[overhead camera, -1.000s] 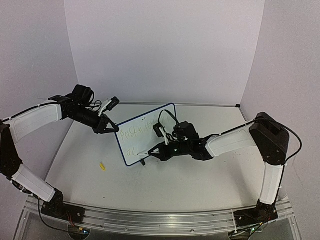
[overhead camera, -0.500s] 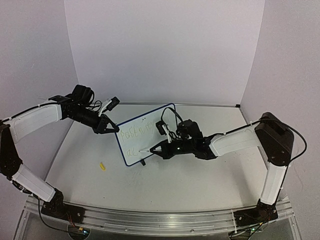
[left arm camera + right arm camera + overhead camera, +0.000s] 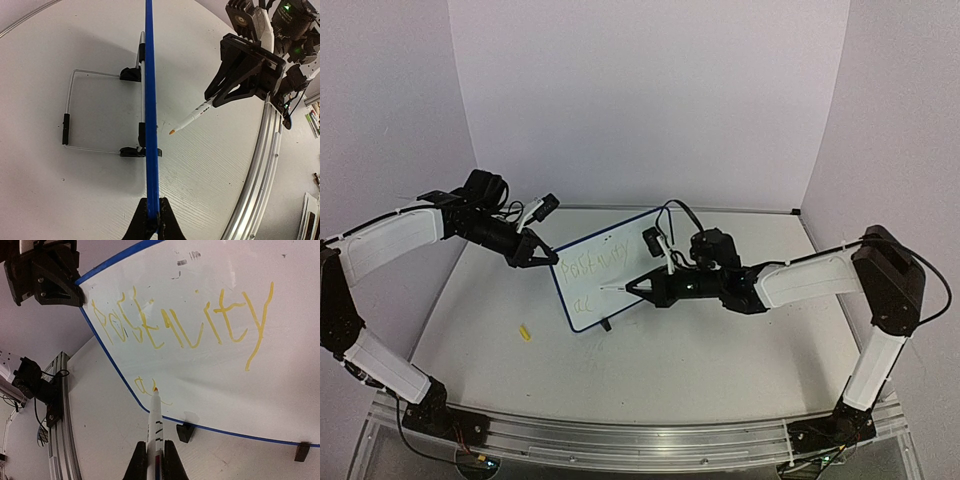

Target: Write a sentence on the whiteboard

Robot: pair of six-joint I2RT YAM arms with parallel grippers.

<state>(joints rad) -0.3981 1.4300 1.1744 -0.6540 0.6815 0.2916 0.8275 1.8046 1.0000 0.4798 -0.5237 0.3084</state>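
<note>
whiteboard (image 3: 610, 268): stands tilted mid-worktop (image 3: 720, 350) on black feet (image 3: 185, 432), between the two arms, writing face toward the right arm.
stand (image 3: 70, 112): thin wire loop behind the board, flat on the worktop.
left tool (image 3: 544, 259): closed on the board's left edge near the upper corner. The wrist view shows its jaws pinching the blue frame edge-on.
right tool (image 3: 155, 460): closed around a white marker (image 3: 155, 422), barrel sticking out forward.
marker tip: at the lower left of the board face, over the start of line two. The left wrist view shows a small gap between tip and face, so probably just off contact.
sentence (image 3: 185, 322): one faint yellow line across the top, hard to read, with only a couple of letters below it.
progress: judged partway, second line barely begun.
cap (image 3: 525, 332): small and yellow, on the worktop left of the board, well apart from it.
risk 1: too much push from the tip could rock the board back on its stand or twist it in the left tool, since it is pinched at one edge only.
risk 2: too little push would give skipped strokes, and the ink is already pale.
risk 3: the thin barrel may slide or rotate in the jaws under writing load.
risk 4: line two starts close to the frame and bottom edge, so strokes could run off the board or climb into line one.
</note>
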